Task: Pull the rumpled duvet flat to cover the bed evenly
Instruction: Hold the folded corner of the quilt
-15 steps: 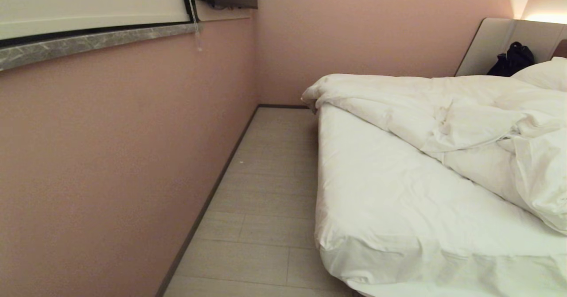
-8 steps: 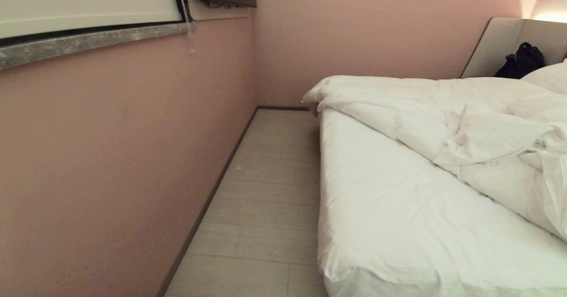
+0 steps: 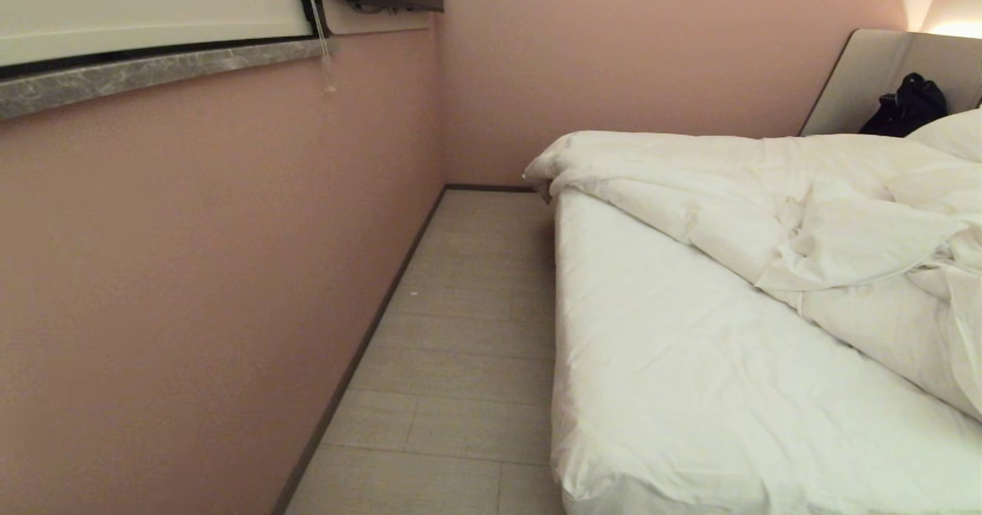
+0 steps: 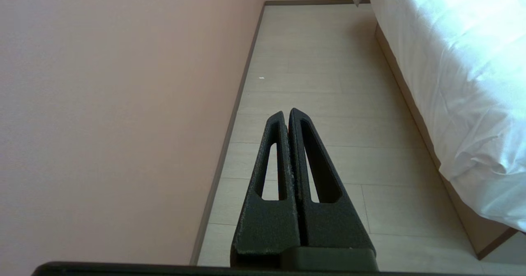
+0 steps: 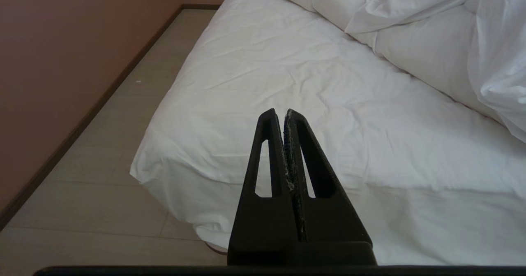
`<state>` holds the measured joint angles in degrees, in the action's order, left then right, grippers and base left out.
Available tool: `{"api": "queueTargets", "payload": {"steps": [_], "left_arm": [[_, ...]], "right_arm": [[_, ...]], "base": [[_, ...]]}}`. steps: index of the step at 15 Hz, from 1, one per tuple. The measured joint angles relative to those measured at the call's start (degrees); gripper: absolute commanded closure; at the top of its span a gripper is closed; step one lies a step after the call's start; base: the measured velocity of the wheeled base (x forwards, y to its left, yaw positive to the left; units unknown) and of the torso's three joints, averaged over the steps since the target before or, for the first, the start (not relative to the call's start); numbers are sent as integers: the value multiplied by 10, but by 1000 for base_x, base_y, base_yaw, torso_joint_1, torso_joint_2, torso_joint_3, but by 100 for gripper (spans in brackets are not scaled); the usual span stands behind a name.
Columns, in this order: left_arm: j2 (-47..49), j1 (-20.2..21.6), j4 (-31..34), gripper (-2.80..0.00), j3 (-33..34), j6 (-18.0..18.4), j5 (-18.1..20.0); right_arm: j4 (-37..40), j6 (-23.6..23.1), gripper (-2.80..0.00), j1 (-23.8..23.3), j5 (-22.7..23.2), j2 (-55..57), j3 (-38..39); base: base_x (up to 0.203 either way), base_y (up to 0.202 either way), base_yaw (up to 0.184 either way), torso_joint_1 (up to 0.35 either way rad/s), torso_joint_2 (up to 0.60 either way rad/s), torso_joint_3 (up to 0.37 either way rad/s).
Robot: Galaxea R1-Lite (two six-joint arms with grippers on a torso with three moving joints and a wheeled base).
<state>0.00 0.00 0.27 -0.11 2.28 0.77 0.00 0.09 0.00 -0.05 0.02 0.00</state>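
Bed [image 3: 690, 392] fills the head view from five o'clock up to two o'clock, its long axis running toward the headboard [image 3: 867, 77]; the whole scene has shifted since a second ago, so the camera moved and nothing on the bed did. Duvet [image 3: 805, 223] lies bunched across the upper half, untouched. Left hand [image 4: 287, 113] over the floor and right hand [image 5: 279, 113] above the bare sheet [image 5: 312, 103] are both pinched closed, empty.

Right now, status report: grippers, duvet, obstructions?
Left gripper and right gripper shut, empty. Duvet bunched toward headboard end, bed sheet exposed. Nothing in the way.
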Motion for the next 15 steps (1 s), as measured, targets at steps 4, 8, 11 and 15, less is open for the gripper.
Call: {"api": "queueTargets", "payload": {"steps": [4,8,11,15], "left_arm": [[0,0,0,0,0,0,0],[0,0,1,0,0,-2,-1],[0,0,1,0,0,-3,-1],[0,0,0,0,0,-3,-1]], "right_arm": [[0,0,0,0,0,0,0],[0,0,0,0,0,0,0],[0,0,0,0,0,0,0],[0,0,0,0,0,0,0]], "base": [[-3,-13,-1,0,0,1],[-2,-155,1,6,4,4],[0,-196,1,1,3,1],[0,-194,1,2,5,3]]}}
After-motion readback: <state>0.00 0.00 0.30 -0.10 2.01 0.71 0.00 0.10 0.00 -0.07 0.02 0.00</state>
